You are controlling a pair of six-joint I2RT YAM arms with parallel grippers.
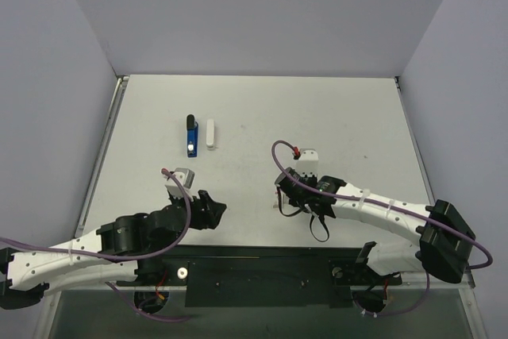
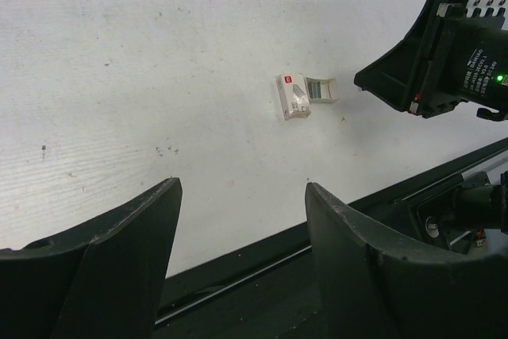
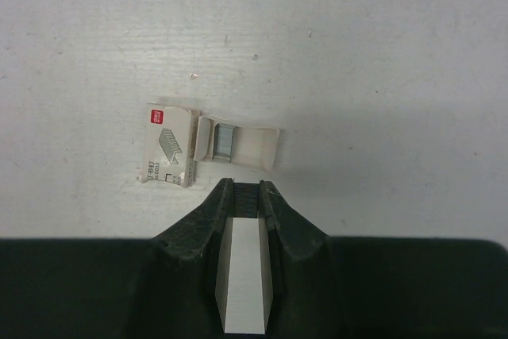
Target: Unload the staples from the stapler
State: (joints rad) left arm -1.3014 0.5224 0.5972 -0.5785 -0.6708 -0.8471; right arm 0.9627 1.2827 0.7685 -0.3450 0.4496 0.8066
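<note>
**Staples on their way out:** The stapler (image 1: 190,139), a small blue body with its black end toward the far wall, lies flat on the table (image 1: 341,109) left of centre. It is well apart from both arms and touched by neither. A short white bar (image 1: 210,133) lies parallel just beside it on the right; the overhead view does not show what the bar is. Nearer the arms, the left gripper (image 1: 214,210) hangs over bare table, claw wide and empty. The right gripper (image 1: 284,198) hovers low by a small staple box (image 3: 168,145), its claw narrow and pinched on a small dark grey piece at the fingertips.

The step in hand looks like the drop-off. If that piece is the unloaded staples, which the pictures do not settle, the removal is done and the load is meant for the box. The next move would call for lining the piece up over the drawn-out tray (image 3: 258,148) and letting go low, since the tray is narrow and looks light enough to be knocked.

Only the overhead view shows the stapler and the bar. Only the right wrist view shows the piece in the claw; the grey staples (image 3: 226,140) lying in the tray show in the left wrist view too. The left wrist view gives the box from the other side, with the right gripper close beside it.
</note>
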